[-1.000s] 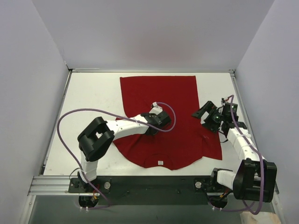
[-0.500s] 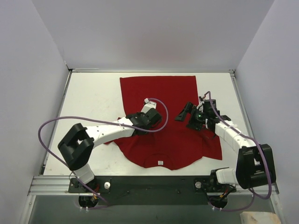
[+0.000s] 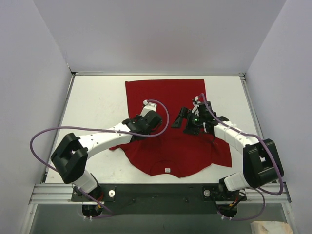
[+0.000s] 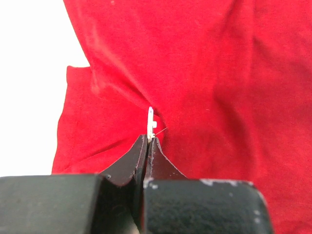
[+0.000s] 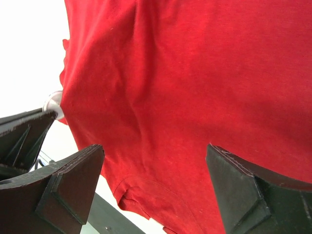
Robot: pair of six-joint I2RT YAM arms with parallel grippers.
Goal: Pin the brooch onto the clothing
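Now the red T-shirt (image 3: 165, 97) lies spread on the white worktop (image 3: 97, 97), its collar and small white label (image 3: 167, 170) toward the arms' bases. The left tool (image 4: 147, 139) is clenched on the brooch (image 4: 150, 121) — a thin silvery piece standing out from the fingertips, a fine pin at its side — at a puckered fold near the shirt's left edge; whether it touches the cloth cannot be told. The right tool (image 5: 153, 151) hovers over the shirt's right half, fingers spread wide, gripping nothing.
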